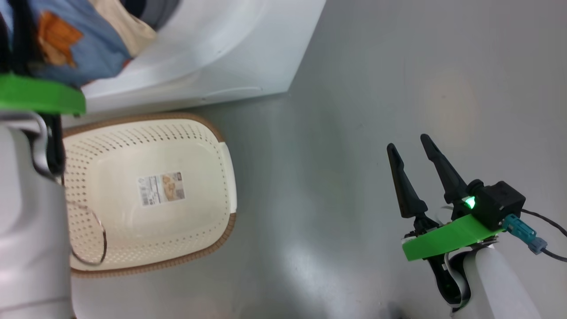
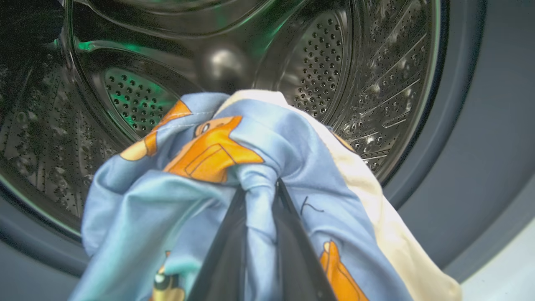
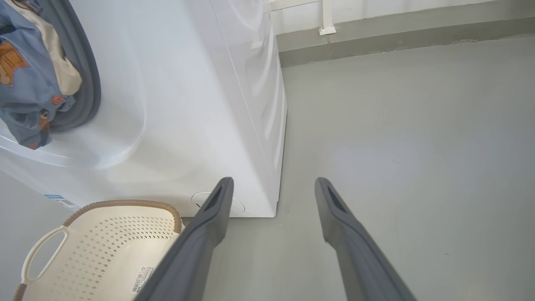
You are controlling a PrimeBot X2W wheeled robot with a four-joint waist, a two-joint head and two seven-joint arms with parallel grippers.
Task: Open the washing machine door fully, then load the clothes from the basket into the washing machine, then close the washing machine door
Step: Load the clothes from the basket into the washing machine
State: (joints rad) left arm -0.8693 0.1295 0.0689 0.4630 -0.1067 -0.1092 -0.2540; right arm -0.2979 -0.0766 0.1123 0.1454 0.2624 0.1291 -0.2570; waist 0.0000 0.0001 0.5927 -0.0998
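Observation:
My left gripper (image 2: 261, 186) is shut on the clothes (image 2: 234, 167), a light-blue bundle with orange figures and a cream patch, held at the mouth of the washing machine (image 1: 230, 57) in front of the steel drum (image 2: 355, 83). From the head view the clothes (image 1: 75, 44) hang over the gasket at the top left. The right wrist view shows the clothes (image 3: 25, 75) draped on the grey gasket. The cream basket (image 1: 146, 190) sits on the floor below the machine, only its sticker inside. My right gripper (image 1: 412, 148) stands open over bare floor at the right. The washing machine door is out of view.
Grey floor (image 1: 376, 88) stretches to the right of the machine. A wall skirting (image 3: 397, 37) runs behind the machine. The basket (image 3: 104, 251) stands close against the washer's front, near its round lower cover (image 3: 238, 205).

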